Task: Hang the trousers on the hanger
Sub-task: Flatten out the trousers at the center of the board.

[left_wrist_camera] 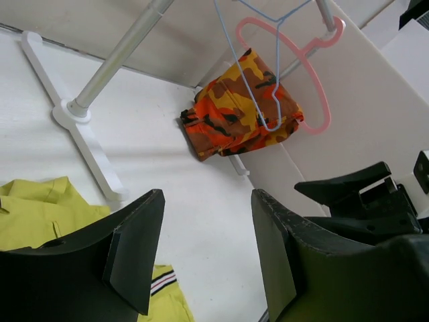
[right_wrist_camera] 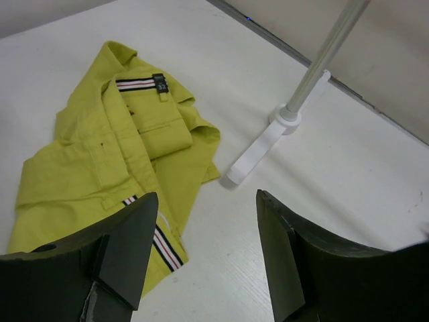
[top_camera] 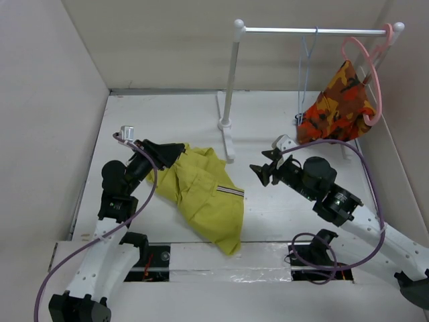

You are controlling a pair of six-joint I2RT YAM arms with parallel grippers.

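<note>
Your trousers [top_camera: 204, 194] lie crumpled on the worktop [top_camera: 268, 208], near and left of centre. Left tool [top_camera: 164, 153] is spread wide at their far-left edge, gripping nothing. Right tool [top_camera: 268, 164] is also spread, just right of them. Far right, the hanger [left_wrist_camera: 276, 74] hangs from the rail [top_camera: 308, 30] beside a camouflage garment [top_camera: 338, 104].

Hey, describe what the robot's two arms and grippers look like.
The left arm and right arm have white lower links, black round joints and a thin purple cable looping alongside each. The left gripper and right gripper are matte black, with two broad wedge-shaped fingers.
</note>
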